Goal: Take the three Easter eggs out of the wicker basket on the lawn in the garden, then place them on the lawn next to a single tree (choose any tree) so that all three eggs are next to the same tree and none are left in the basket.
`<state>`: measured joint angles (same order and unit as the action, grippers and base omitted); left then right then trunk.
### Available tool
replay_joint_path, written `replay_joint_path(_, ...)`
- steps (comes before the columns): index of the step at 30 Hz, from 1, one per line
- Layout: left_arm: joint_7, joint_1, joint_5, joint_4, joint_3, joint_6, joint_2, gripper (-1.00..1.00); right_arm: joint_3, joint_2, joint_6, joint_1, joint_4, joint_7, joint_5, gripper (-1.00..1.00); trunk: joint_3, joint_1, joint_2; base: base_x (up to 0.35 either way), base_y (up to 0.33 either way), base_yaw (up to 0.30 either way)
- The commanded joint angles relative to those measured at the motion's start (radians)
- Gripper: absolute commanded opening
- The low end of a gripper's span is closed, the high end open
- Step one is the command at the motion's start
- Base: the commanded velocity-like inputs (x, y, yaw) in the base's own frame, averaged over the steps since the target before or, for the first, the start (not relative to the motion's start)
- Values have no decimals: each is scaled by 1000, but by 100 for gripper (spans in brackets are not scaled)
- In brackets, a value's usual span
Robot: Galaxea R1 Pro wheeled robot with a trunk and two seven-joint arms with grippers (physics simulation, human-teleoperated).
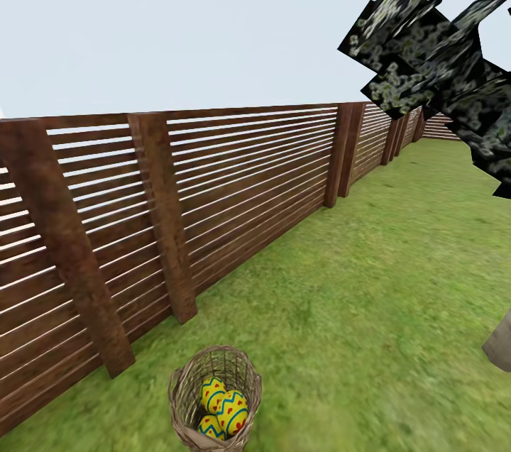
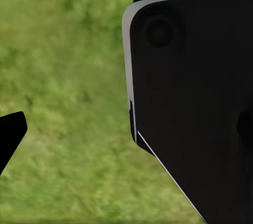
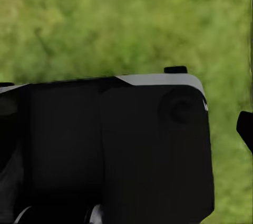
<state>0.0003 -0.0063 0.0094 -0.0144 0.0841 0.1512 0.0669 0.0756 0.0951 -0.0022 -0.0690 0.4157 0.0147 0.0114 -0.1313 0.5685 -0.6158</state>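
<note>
- The basket (image 1: pixel 215 399) stands on the lawn (image 1: pixel 369 282) at the bottom centre of the head view, just beside the foot of the fence (image 1: pixel 177 211). It is upright, with its open mouth tipped slightly toward the camera.
- The eggs (image 1: pixel 226 406) lie inside the basket, packed together and touching: yellow with blue zigzags and red marks. Two are plain to see and part of a third shows below them.
- At the right edge of the head view, low down, is the pale base of a trunk (image 1: pixel 499 345), well apart from the basket.
- Blocky dark foliage (image 1: pixel 440 54) speckled whitish fills the upper right of that frame.
- The fence runs from the lower left up toward the upper right, its horizontal slats set between thick posts, then turns along the far side of the lawn.
- Pale sky (image 1: pixel 177 19) takes the upper left.
- In the left wrist view, a large black body with a pale edge blocks the right side over blurred grass; I cannot tell how far the left gripper is open.
- In the right wrist view, a similar black body covers the lower part over grass; the right gripper's state cannot be told either.
</note>
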Motion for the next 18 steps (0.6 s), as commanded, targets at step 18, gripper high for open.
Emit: replay_joint_path(18,-128,-7,66,-397,-60,-34,212,100,11,11,275,-300,808,10,87,100,-1,0,-1,0,0,0)
